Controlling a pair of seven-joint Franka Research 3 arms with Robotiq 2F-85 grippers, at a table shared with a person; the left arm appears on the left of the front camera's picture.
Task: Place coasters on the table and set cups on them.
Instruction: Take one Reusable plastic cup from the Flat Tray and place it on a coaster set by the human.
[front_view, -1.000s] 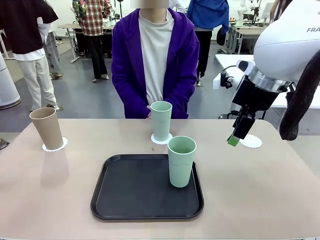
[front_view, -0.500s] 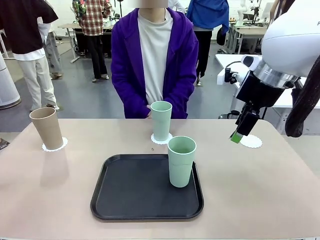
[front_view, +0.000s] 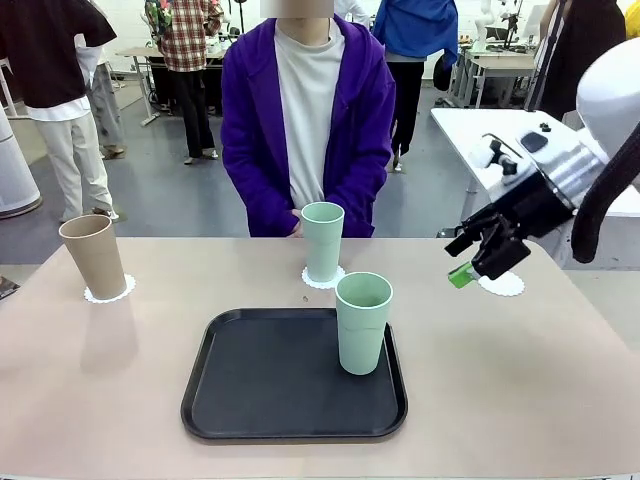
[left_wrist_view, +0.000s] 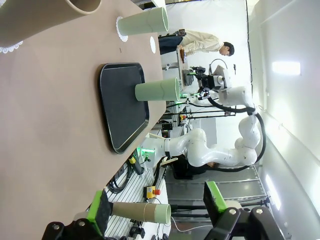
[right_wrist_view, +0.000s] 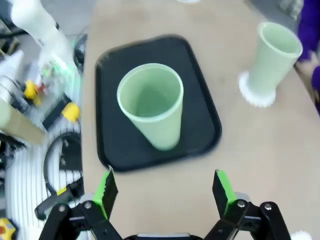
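Note:
A tan-brown cup (front_view: 92, 255) stands on a coaster (front_view: 108, 290) at the table's (front_view: 120, 400) far left. One mint cup (front_view: 322, 240) stands on a coaster (front_view: 323, 278) in front of the person. The other mint cup (front_view: 363, 322) stands on the black tray (front_view: 280, 390). A bare coaster (front_view: 502, 284) lies at the right. My right gripper (front_view: 465, 268) hangs open beside that coaster, tilted toward the tray; its wrist view shows the tray cup (right_wrist_view: 152, 105) ahead of the open right gripper (right_wrist_view: 165, 192). My left gripper (left_wrist_view: 156, 207) is open and holds nothing, off the table's near edge.
The person in a purple hoodie (front_view: 305, 110) stands at the far edge, hands behind the middle cup. The tray (left_wrist_view: 122, 105) takes up the table's middle. A white table (front_view: 480, 125) stands behind my right arm. Other people stand farther back.
My right wrist has swung from pointing down to pointing sideways toward the tray, and the gripper has stayed in about the same place. The cups and coasters have not moved.

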